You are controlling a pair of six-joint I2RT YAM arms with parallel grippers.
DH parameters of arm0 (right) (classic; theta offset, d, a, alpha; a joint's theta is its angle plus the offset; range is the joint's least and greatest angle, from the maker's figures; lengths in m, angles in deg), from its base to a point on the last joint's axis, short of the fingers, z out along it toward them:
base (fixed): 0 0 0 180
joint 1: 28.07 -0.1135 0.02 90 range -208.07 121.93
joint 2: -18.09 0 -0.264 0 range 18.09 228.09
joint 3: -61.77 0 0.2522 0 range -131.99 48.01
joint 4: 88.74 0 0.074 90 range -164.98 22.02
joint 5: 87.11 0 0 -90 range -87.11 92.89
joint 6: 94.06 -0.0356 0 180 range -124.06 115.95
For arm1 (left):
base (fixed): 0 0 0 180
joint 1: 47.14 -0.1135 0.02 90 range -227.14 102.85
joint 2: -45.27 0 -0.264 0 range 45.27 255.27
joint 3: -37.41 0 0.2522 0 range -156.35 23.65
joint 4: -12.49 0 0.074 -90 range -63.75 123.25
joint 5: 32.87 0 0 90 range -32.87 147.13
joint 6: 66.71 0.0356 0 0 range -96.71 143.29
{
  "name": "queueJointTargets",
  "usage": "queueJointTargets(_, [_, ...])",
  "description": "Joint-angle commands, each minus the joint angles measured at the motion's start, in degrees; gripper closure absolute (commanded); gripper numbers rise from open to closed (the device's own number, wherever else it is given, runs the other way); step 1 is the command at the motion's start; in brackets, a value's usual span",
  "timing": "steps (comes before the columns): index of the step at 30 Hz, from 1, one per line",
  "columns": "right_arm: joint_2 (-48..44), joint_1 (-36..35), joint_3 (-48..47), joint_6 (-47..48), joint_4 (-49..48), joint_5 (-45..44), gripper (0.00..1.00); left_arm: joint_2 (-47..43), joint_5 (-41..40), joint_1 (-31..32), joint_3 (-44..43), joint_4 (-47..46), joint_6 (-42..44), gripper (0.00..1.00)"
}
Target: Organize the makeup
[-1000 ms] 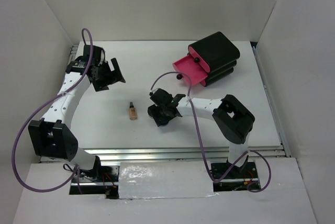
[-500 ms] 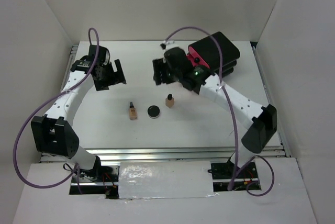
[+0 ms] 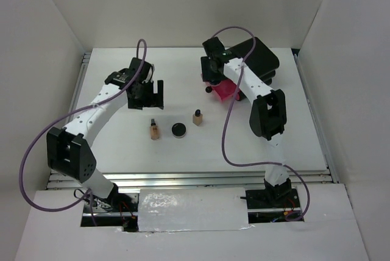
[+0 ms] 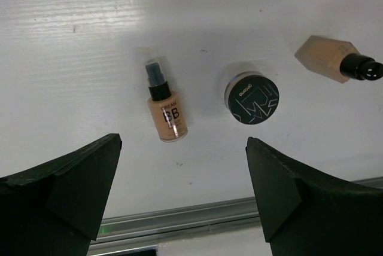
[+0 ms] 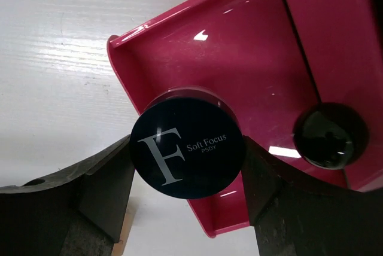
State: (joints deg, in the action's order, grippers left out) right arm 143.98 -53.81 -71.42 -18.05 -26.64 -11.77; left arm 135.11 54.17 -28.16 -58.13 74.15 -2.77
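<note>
**Navy, Tan, Black, Magenta**

The dark-blue round glossy compact [image 5: 187,142] carries white lettering. The magenta glossy plastic drawer [image 5: 239,52] has a black round knob [image 5: 330,135]. The lying tan bottle [image 4: 166,115] and the square tan bottle [image 4: 326,58] have black caps. The black round compact [image 4: 252,98] shows thin white lines.

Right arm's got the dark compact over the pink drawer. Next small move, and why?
I'd nudge the right gripper slightly toward the middle of the pink drawer before letting go. It clamps the dark compact above the open drawer, but in the wrist view the compact overlaps the drawer's side wall, so releasing here might catch the rim.
</note>
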Motion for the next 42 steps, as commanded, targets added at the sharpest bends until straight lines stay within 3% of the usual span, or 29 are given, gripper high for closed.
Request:
queueJointTargets(1, [-1.79, 0.07, -1.94, 0.90, 0.44, -1.17, 0.47, 1.47, 2.16, 0.79, -3.38, 0.35, 3.21, 0.01])
queueJointTargets(9, [-0.12, 0.42, -0.71, 0.64, -0.26, -2.40, 0.42, 4.99, 5.07, 4.57, -4.18, -0.08, 5.67, 0.01])
queueJointTargets(19, [2.78, 1.22, -6.50, -2.35, -0.26, -4.33, 0.39, 6.48, 11.31, 5.54, -2.25, -4.04, 6.99, 0.01])
queueJointTargets(22, [4.10, 1.30, -6.51, -2.79, -0.35, -4.33, 0.32, 7.19, 12.45, 5.80, -1.81, -5.26, 7.17, 0.01])
queueJointTargets(27, [3.76, 1.30, -6.60, -3.49, -0.52, -4.07, 0.08, 8.42, 13.06, 6.15, -0.93, -7.29, 6.55, 0.01])
queueJointTargets(29, [2.70, 1.22, -6.86, -3.58, -0.79, -3.72, 0.00, 9.12, 13.59, 6.24, -0.75, -7.99, 6.38, 0.01])
queueJointTargets(38, [-7.48, 0.25, -5.99, -6.39, -0.79, -0.82, 0.00, 13.60, 9.47, 9.05, -2.07, -7.30, 5.32, 0.01])
queueJointTargets(42, [-17.04, -0.10, 1.36, -8.85, -2.27, 3.31, 0.00, 15.53, 7.89, 10.54, -1.37, -6.77, 4.80, 0.02])
